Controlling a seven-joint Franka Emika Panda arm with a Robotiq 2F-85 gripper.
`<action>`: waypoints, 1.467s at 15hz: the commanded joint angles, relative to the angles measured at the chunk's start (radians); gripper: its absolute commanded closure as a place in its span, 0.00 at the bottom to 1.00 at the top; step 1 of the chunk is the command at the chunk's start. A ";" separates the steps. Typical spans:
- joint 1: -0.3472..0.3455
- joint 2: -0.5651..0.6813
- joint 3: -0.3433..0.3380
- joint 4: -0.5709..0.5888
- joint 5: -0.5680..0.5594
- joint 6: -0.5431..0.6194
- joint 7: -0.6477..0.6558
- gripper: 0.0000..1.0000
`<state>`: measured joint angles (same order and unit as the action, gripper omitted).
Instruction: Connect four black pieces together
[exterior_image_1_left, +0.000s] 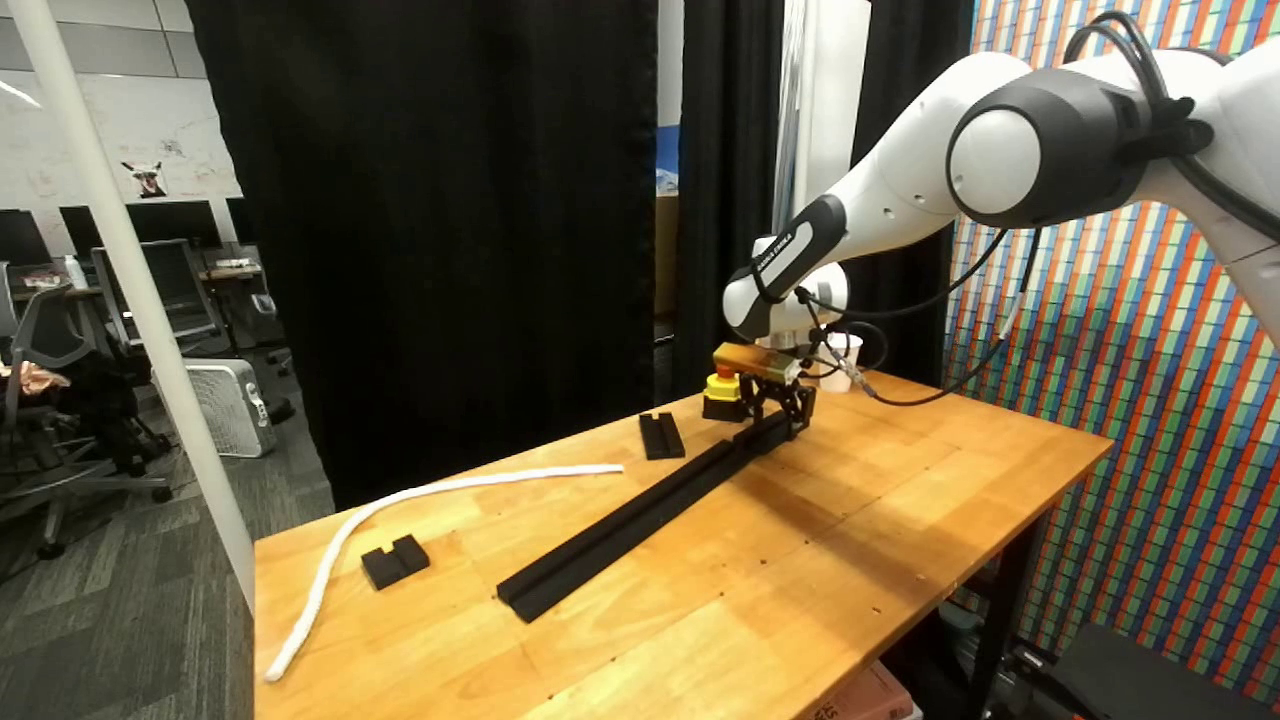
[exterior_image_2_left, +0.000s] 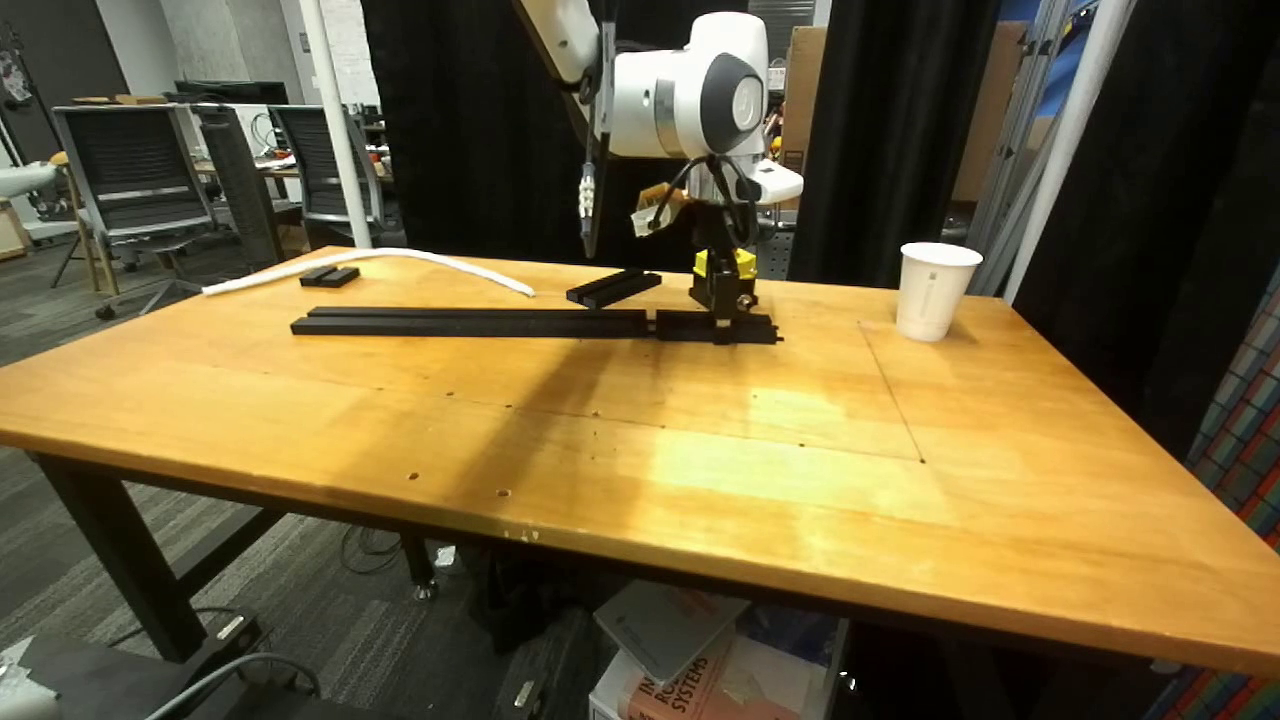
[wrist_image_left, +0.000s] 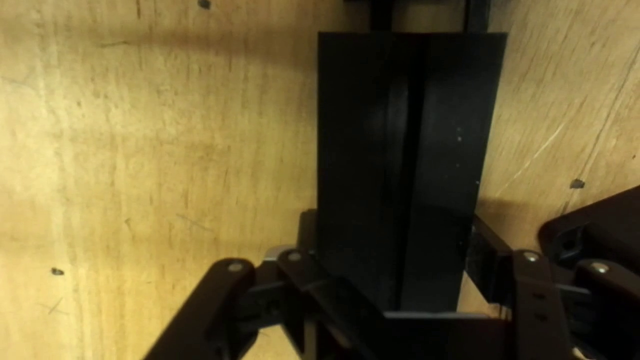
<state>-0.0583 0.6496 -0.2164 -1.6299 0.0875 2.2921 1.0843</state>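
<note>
- The robot's hand (wrist_image_left: 397, 245) is pinched around a short black bar (wrist_image_left: 400, 150), with a finger against each long side.
- That bar looks flat, or nearly flat, on the table (exterior_image_2_left: 850, 520), in line with the long black strip (exterior_image_2_left: 470, 322). The strip is likely one long piece, since I can't see any seams in it.
- A small gap sits between bar and strip. In the wrist view, two little pegs (wrist_image_left: 478, 16) cross it. I think this is the first join, and it isn't pushed all the way in.
- To do it well, hold the bar flat and straight, so both pegs slide in evenly.
- Push slowly toward the strip, along its length, until the gap is gone.
- If the bar twists, one peg may go in first and jam. Then back up a bit and line up again; don't shove.
- The strip might slide away when pushed, so watch its far end.
- A loose grip could let the bar slip between the fingers, so squeeze firmly.
- Mind the yellow button (exterior_image_1_left: 722, 390) near the hand, and don't bump it.
</note>
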 joint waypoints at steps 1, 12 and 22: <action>-0.020 -0.013 0.014 0.017 0.019 -0.013 -0.022 0.55; -0.020 0.014 0.046 0.062 0.037 -0.030 -0.045 0.55; -0.015 -0.001 0.043 0.038 0.028 -0.028 -0.037 0.55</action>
<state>-0.0676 0.6582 -0.1730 -1.6027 0.1038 2.2846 1.0622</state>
